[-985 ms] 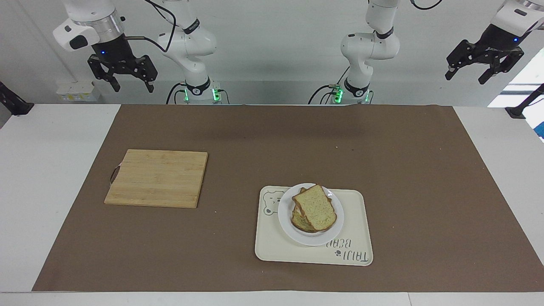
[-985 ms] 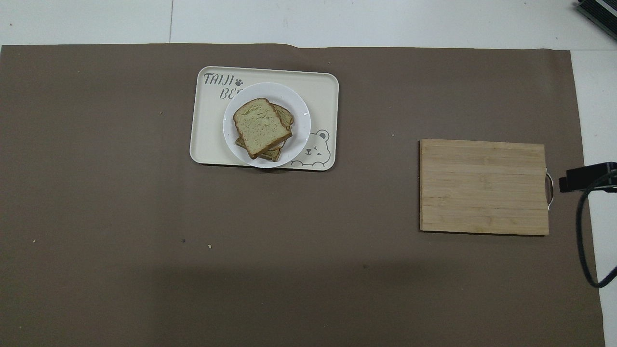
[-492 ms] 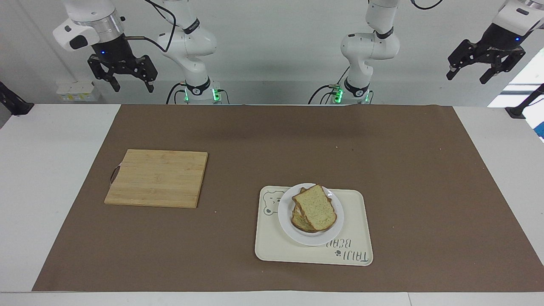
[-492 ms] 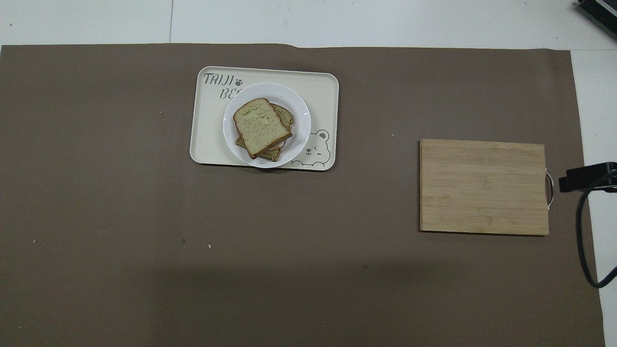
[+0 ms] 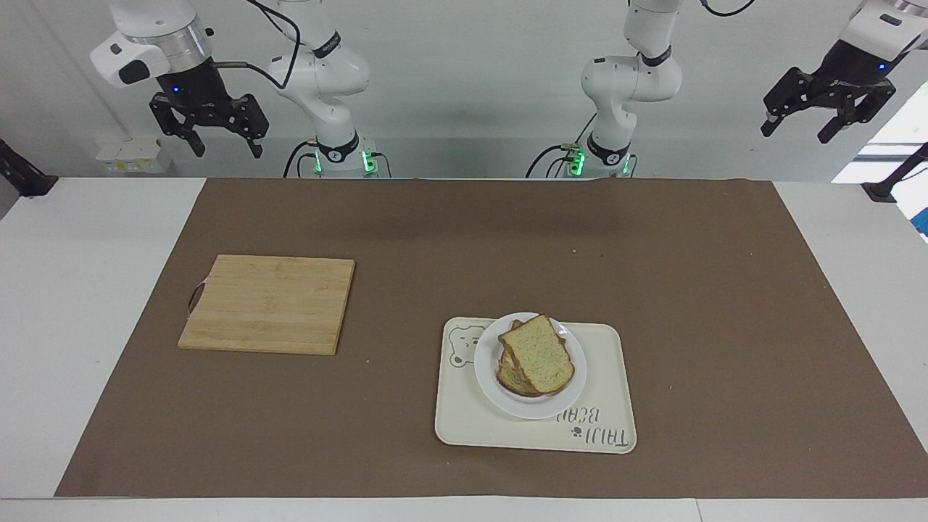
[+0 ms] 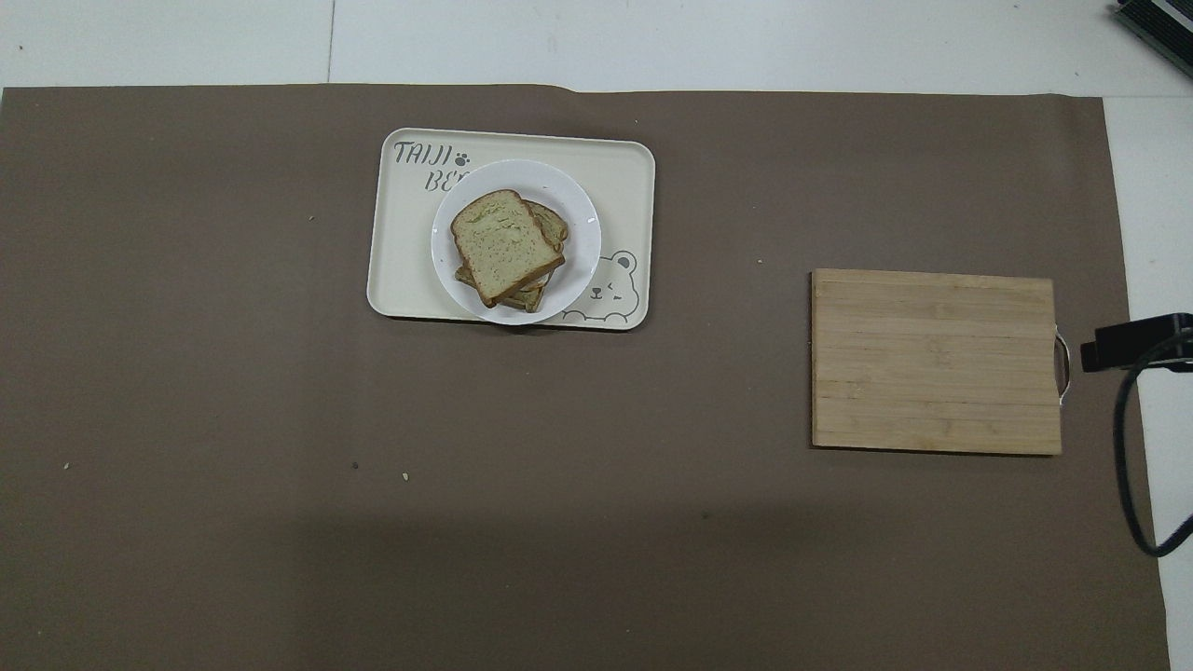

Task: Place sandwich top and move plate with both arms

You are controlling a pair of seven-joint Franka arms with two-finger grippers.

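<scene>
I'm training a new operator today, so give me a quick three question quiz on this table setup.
1. True or false: the bread slice lies on the cutting board.
2. What does the plate sit on? A) the brown mat B) the tray C) the cutting board
3. Fill in: the left hand and right hand are both raised near the robots' bases, open and holding ____.

Key: 1 false, it tops the stack on the plate; 2 B; 3 nothing.
</scene>
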